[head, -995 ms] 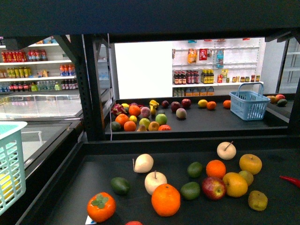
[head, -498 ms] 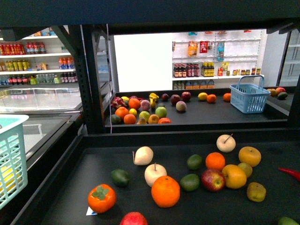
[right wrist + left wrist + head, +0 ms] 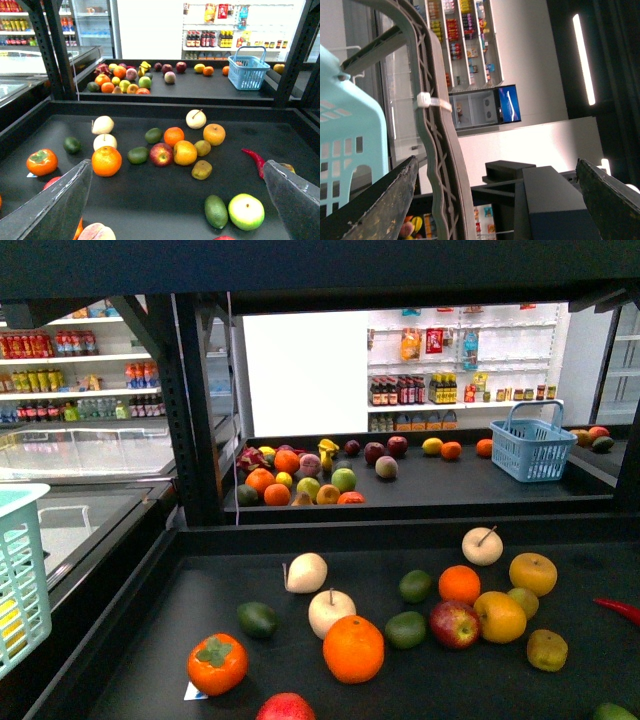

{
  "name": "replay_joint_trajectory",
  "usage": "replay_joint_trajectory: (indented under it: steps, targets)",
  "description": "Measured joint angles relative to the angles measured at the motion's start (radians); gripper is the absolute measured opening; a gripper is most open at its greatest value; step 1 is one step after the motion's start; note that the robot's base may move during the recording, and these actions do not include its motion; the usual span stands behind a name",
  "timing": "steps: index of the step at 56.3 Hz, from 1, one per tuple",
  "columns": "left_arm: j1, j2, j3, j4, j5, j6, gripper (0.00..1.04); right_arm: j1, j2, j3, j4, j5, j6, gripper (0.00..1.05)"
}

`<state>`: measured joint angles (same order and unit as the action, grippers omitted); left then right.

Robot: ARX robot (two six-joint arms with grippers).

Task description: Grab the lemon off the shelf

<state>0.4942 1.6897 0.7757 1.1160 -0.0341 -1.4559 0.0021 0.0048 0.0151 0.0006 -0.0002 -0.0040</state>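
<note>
Crowding the bright yellow oval lemon (image 3: pixel 500 617) near the middle of the black metal-framed shelf's (image 3: pixel 200 540) front tray were a red apple (image 3: pixel 455 624) touching it, a round orange (image 3: pixel 459 584) and a yellow stemmed fruit (image 3: pixel 534 573). Bottle labels behind were too small to read. The fruit had not moved; the pale green basket (image 3: pixel 20 580) sat slightly further left. The left claw (image 3: pixel 496 161) and right claw (image 3: pixel 177 161) gaped wide, holding nothing.
</note>
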Motion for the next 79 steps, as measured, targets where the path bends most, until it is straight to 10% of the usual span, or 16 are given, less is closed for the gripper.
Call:
replay_joint_trajectory:
  steps: [29, 44, 53, 71, 79]
  targets:
    - [-0.026, -0.486, -0.039, -0.834, -0.028, 0.257, 0.97, 0.0, 0.0, 0.0, 0.0, 0.0, 0.0, 1.02]
    - [-0.462, -1.062, -0.071, -1.289, -0.436, 0.84, 0.96, 0.0, 0.0, 0.0, 0.0, 0.0, 0.0, 1.02]
    - [-0.492, -1.368, -0.27, -1.272, 0.009, 1.287, 0.67, 0.0, 0.0, 0.0, 0.0, 0.0, 0.0, 1.02]
    - [-0.493, -1.522, -0.555, -1.171, 0.034, 1.435, 0.02, 0.0, 0.0, 0.0, 0.0, 0.0, 0.0, 1.02]
    - [-0.493, -1.558, -0.614, -1.152, 0.034, 1.442, 0.03, 0.0, 0.0, 0.0, 0.0, 0.0, 0.0, 1.02]
